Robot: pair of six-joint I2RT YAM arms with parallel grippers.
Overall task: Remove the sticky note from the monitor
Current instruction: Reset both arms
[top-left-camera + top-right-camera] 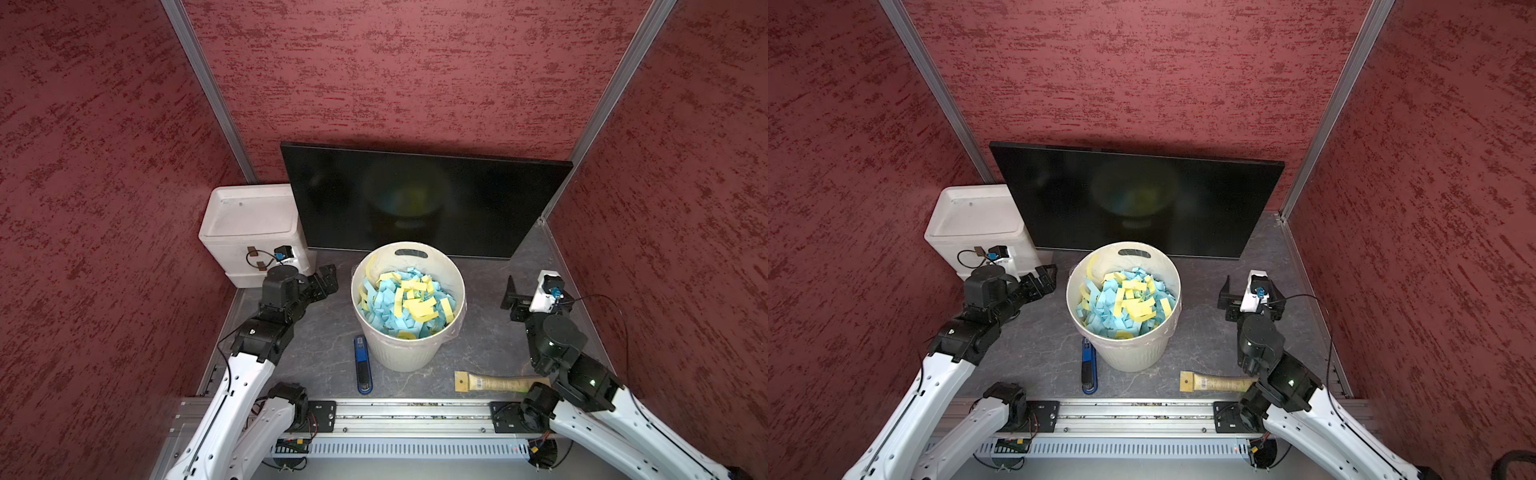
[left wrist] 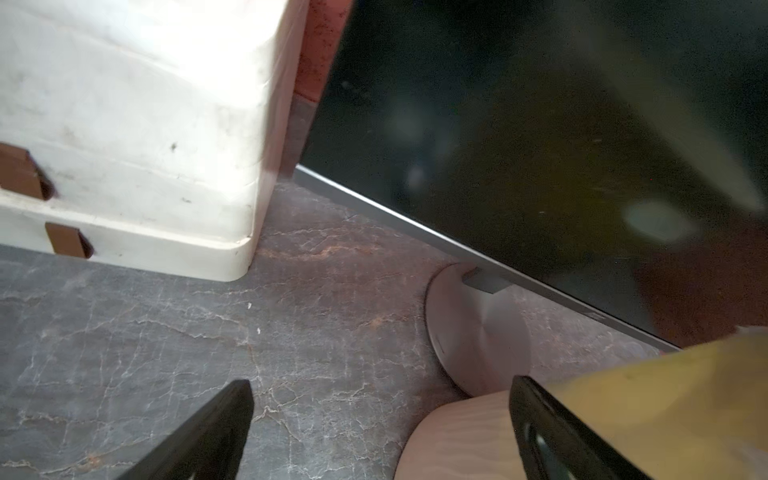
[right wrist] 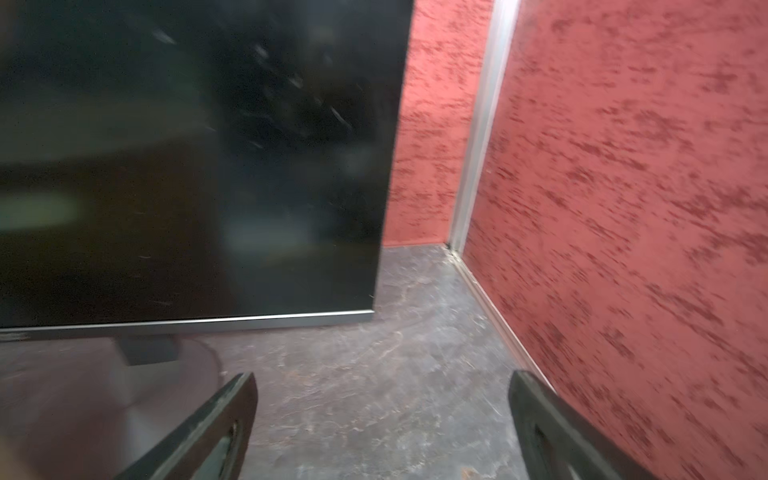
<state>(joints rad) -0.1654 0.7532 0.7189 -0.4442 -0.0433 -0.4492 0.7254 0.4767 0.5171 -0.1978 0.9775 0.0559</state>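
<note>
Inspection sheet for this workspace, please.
Surface: dark marbled tabletop, no spills seen.
Job's things: monitor upright at the back, no sticky note seen on it.
Clutter: white bin full of blue and yellow notes; blue hand tool, wooden handle in front; white box beside monitor.
Grippers: left gripper and right gripper, jaws open, empty.
Cables: black cable on the white box; black wire by the right arm.
Surroundings: red textured walls.

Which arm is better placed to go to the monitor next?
Left, marginally. The open left gripper hangs beside the bin, close to the monitor's lower corner; the right gripper, open too, looks slightly farther. No note shows on the monitor.
</note>
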